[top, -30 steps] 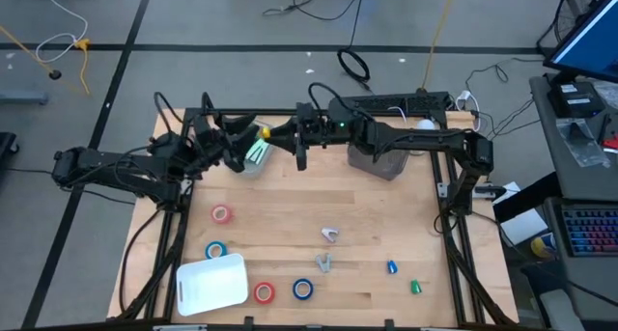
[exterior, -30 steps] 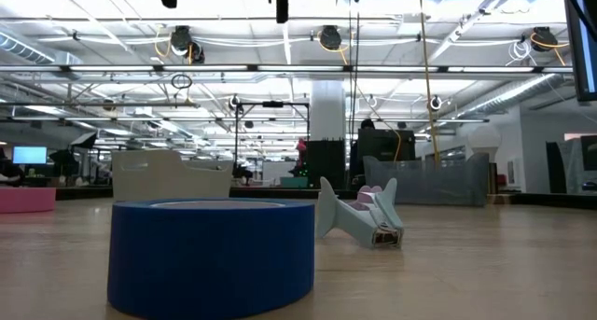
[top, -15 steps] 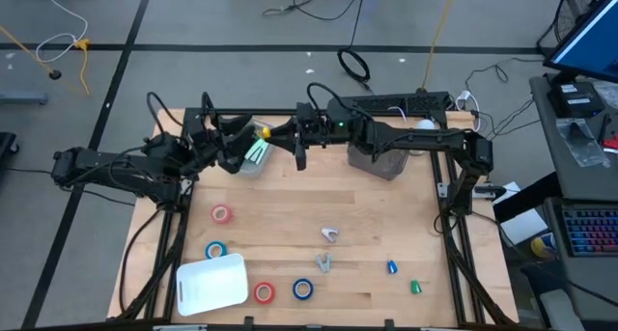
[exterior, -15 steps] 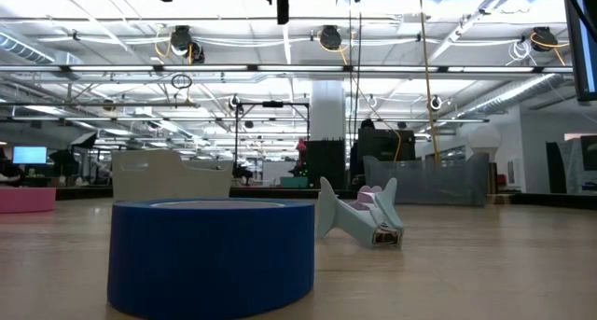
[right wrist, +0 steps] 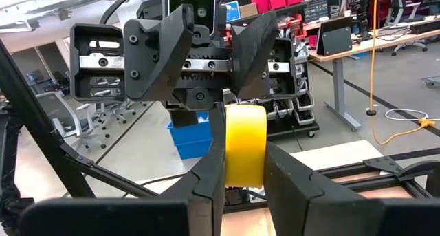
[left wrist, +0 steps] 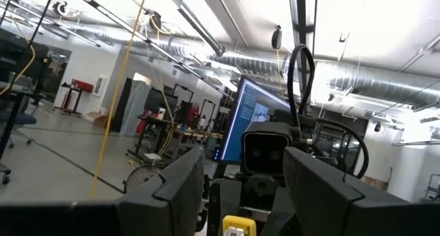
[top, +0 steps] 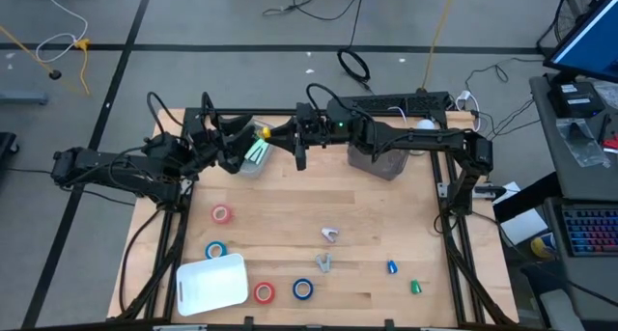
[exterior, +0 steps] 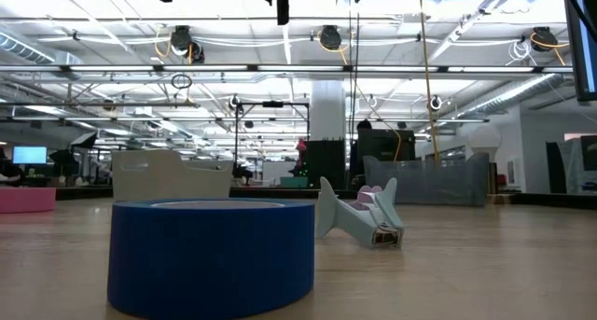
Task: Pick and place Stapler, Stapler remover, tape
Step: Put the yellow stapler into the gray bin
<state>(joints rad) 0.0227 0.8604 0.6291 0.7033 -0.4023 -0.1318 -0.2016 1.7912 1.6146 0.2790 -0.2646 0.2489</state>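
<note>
Two tools meet in the air above the rear of the wooden table (top: 290,201), to the left of the grey translucent bin (top: 379,160) as the high view shows it. The right tool (right wrist: 245,166) is closed on a small yellow item with metal parts at its free end. The left tool (right wrist: 210,62) faces it from just beyond the item, with its fingers spread wider than the item and not touching it.

This arrangement is judged to be a handover. The item is presented with its metal end towards the left tool so that the spread fingers can be closed on its free part. The right grip should not be released before the left tool has closed, or the item may drop.

The remaining task items lie on the table, well in front of the grey bin:
- A pink tape roll (top: 221,213) and a blue-and-teal tape roll (top: 214,250) lie towards the left side.
- A red tape roll (top: 264,292) and a dark blue tape roll (top: 302,289) lie at the front edge, beside a white rectangular tray (top: 210,283).
- Two pale staple removers (top: 330,234) lie one behind the other, near the middle.
- A small blue item (top: 392,266) and a small green item (top: 415,287) lie directly in front of the grey bin; they are too small to identify.
</note>
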